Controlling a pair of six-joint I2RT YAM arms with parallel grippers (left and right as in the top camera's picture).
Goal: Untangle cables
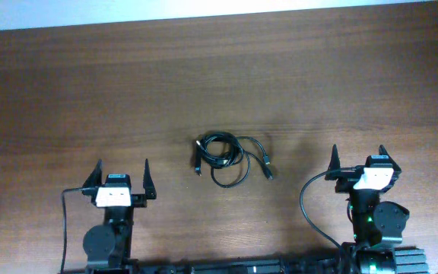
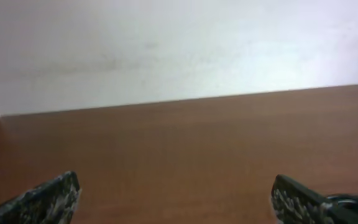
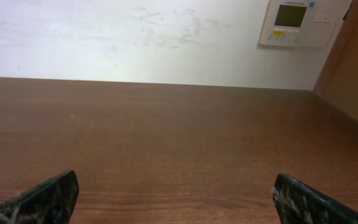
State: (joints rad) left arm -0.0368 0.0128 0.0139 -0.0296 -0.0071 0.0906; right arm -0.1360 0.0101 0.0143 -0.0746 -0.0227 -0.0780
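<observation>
The black cables (image 1: 230, 158) are seen bundled in a loose coil near the middle of the worktop (image 1: 90, 91), with plug ends trailing at either side. Nothing is held. The left tool (image 1: 122, 173) and the right tool (image 1: 358, 158) are set at the near edge, well apart from the cables, each with fingers spread wide. The untangling is judged not yet begun. For the next move, one tool would need to be brought over the coil and lowered onto a single free strand.

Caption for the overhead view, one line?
Tangled black cables on wooden table, ahead of open left gripper and right gripper.
</observation>
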